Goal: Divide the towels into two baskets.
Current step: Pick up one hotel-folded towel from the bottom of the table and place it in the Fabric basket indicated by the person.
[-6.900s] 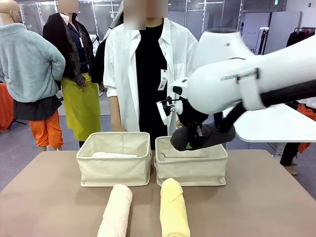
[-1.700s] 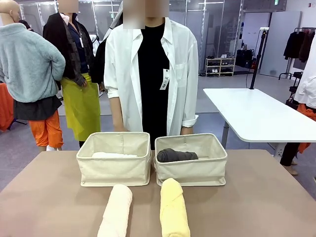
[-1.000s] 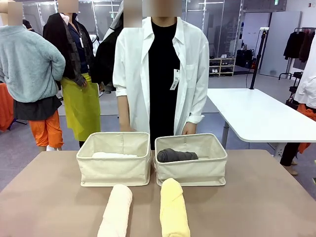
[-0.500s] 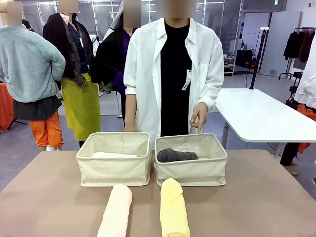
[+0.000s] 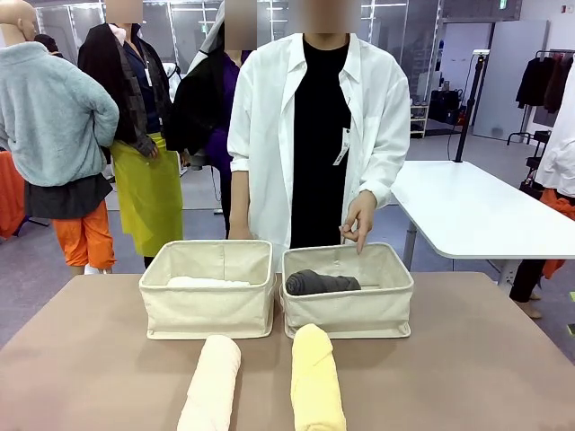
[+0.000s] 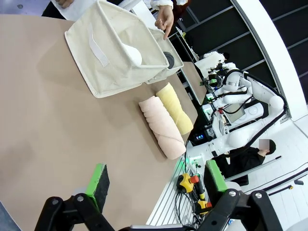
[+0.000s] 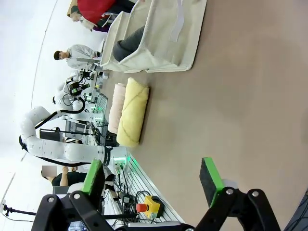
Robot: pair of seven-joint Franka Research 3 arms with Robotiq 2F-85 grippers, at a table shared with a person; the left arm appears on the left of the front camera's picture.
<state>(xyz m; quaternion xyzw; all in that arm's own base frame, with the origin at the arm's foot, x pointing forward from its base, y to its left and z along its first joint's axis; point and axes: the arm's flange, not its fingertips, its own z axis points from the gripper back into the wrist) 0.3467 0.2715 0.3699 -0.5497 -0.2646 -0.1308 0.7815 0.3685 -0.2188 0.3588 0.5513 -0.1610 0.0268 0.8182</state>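
Two beige baskets stand side by side. The left basket (image 5: 207, 311) holds a white towel (image 5: 207, 282); the right basket (image 5: 352, 314) holds a dark grey towel (image 5: 321, 283). In front of them a cream towel (image 5: 211, 382) and a pale yellow towel (image 5: 316, 377) lie on the table. My left gripper (image 6: 156, 180) hangs open above bare table, well short of the cream towel (image 6: 161, 126) and the left basket (image 6: 103, 67). My right gripper (image 7: 151, 178) is open too, apart from the yellow towel (image 7: 131, 113) and the right basket (image 7: 166, 33).
A person in a white shirt stands behind the baskets, one hand (image 5: 361, 220) raised over the far rim of the right basket. The brown table (image 5: 485, 359) has free room at both sides. A white table (image 5: 467, 211) stands behind on the right.
My right arm, earlier over the right basket with the grey towel, has left the front view; the towel lies inside. The person stepped right and raised a hand over that basket.
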